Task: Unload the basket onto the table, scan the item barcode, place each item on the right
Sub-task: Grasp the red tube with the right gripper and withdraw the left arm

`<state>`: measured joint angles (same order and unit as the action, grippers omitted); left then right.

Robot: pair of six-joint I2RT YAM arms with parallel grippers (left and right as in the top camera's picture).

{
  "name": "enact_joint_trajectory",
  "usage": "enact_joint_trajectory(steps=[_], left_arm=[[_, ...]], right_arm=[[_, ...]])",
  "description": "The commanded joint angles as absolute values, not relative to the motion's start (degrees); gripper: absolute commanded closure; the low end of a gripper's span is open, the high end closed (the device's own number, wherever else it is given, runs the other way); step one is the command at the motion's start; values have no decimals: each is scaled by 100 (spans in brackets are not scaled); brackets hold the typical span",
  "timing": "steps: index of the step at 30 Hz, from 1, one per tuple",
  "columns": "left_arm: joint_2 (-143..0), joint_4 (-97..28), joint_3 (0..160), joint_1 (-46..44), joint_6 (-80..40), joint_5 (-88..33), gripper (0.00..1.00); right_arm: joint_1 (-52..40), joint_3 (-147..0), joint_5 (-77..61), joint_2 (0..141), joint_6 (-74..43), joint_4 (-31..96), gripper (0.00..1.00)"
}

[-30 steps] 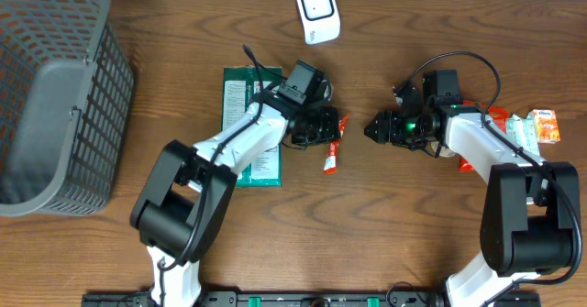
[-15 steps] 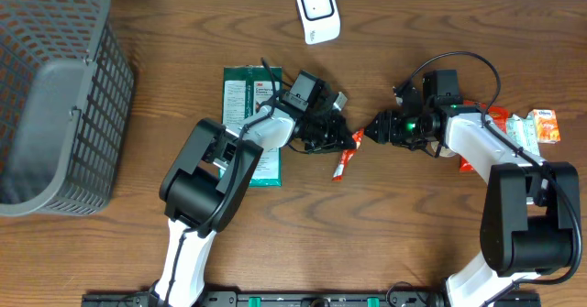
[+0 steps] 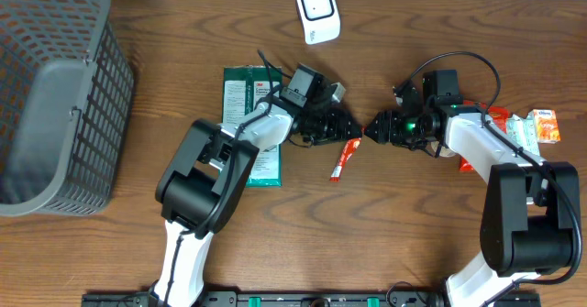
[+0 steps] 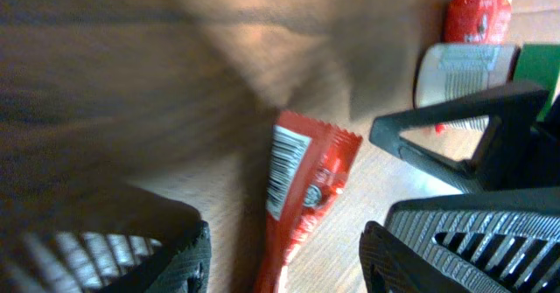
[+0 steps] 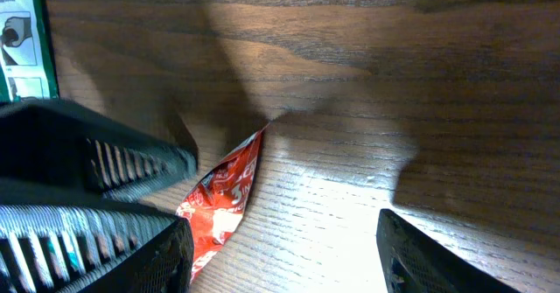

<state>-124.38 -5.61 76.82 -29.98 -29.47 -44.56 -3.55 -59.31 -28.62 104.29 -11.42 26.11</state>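
Sachet (image 3: 345, 158), red, is seen lying loose on the wooden table (image 3: 413, 243), its barcode (image 4: 280, 166) turned upward in the left wrist view. Its upper end is placed between the fingers (image 4: 131, 249) of the left gripper (image 3: 355, 128), which are spread apart and clamped on nothing. The right gripper (image 3: 371, 131) is held tip to tip with the left one, its jaws likewise parted and empty. A green packet (image 3: 240, 105) is found under the left arm, a white scanner (image 3: 316, 12) at the far edge, and a grey basket (image 3: 55, 96) at the left.
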Motion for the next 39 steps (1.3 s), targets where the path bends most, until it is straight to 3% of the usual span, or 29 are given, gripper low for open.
enact_joint_trajectory(steps=[1,7,14,20,29,36,39], left_arm=[[-12245,-668,7636,-2904,-2720,-3625,42],[-11238,-1103,7638,-2886,-2547,-2453,42],[-9813,-2427,7638,-2735,-2521,-582,43],[-8989,-3721,7638,-2386,-2504,552,43],[-8873,-4550,7634,-1955,-2502,696,37],[-8873,-4606,7634,-1894,-2504,696,32],[-8873,-4626,7634,-1892,-2504,696,31]], right_arm=[[-303,-5981,-2875,10337,-1044,2611,37],[-311,-5981,-2899,10337,-1317,2611,41],[-663,-5981,-2842,10337,-1885,2617,55],[-1406,-5937,-1734,10350,-2147,2412,65],[-2246,-5920,-947,10381,-2449,2110,74],[-2593,-5920,-742,10427,-2438,1865,75],[-2598,-5920,-600,10427,-2438,1883,80]])
